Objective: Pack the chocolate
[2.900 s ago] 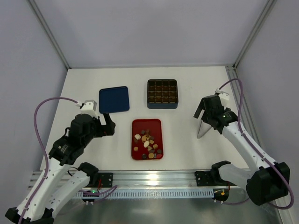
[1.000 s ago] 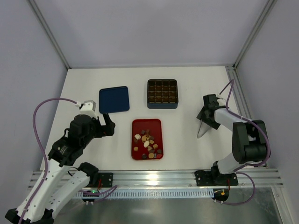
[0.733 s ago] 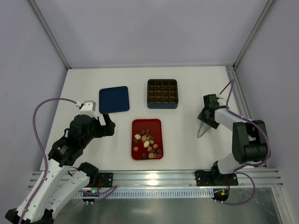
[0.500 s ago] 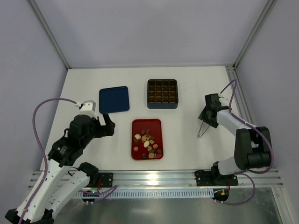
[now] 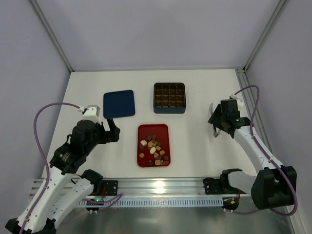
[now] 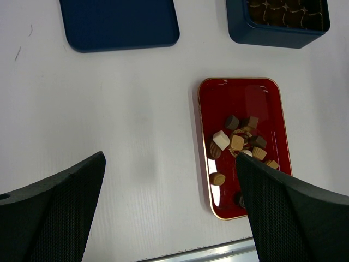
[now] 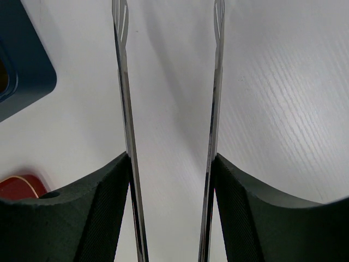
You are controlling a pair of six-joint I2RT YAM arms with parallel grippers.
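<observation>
We've just clamped the right gripper (image 7: pixel 170 164) onto the tweezers (image 7: pixel 124 109) and lifted them — tips apart, holding nothing — so picking chocolate (image 5: pixel 154 147) off the red tray (image 5: pixel 146 128) looks next.

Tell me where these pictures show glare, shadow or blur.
Top external: glare on the metal rail, otherwise sharp. Left wrist: white highlights along the red tray's glossy rim; the left claw looms dark and soft-edged. Right wrist: tongs gleam, faint shadows on the table.

Blue lid (image 5: pixel 119 103) beside gridded blue box (image 5: pixel 169 110), red tray (image 5: pixel 153 130) nearer (tweezers (image 7: pixel 125 109) rightward).
</observation>
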